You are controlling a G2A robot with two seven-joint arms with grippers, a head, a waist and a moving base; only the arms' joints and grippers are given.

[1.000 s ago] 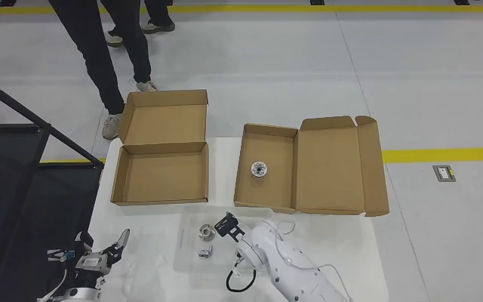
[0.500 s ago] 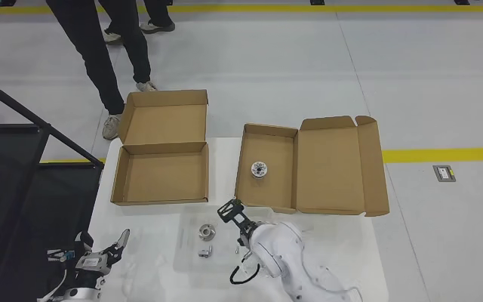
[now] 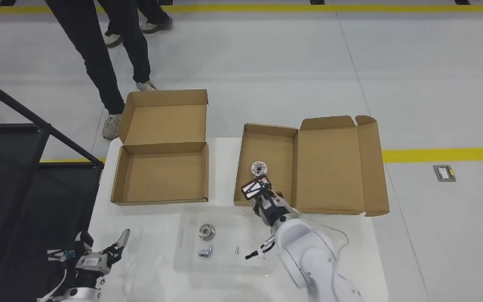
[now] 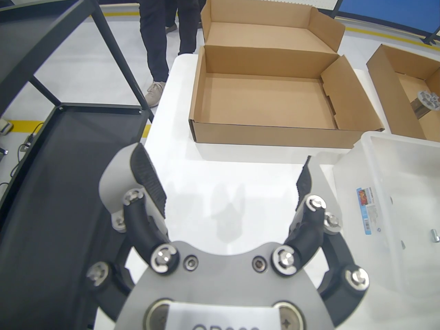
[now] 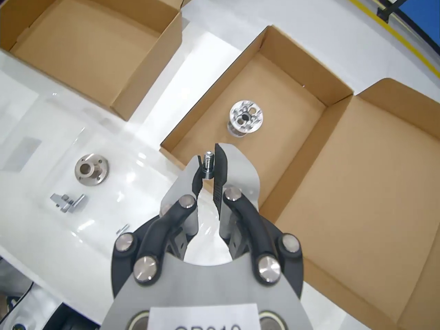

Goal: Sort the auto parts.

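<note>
The right gripper (image 5: 207, 161) is clamped on a small threaded bolt (image 5: 208, 165) above the near rim of the right cardboard box (image 3: 278, 151), with a metal spool (image 3: 259, 168) at the gripper's 12 o'clock. At its 8 o'clock, the clear bin (image 3: 187, 259) holds a flanged hub (image 3: 206, 230) and a bracket (image 3: 204, 250). The left gripper (image 4: 221, 166), at the 7 o'clock corner of the table (image 3: 151, 219), gapes wide with nothing in it.

over the last second the right claw (image 3: 256, 187) has left the clear bin (image 3: 189, 260), where it hung beside the parts. it has swung far and to the right, and now sits over the near edge of the right cardboard box (image 3: 275, 155), carrying the bolt (image 5: 208, 166) pinched between its fingers.
</note>
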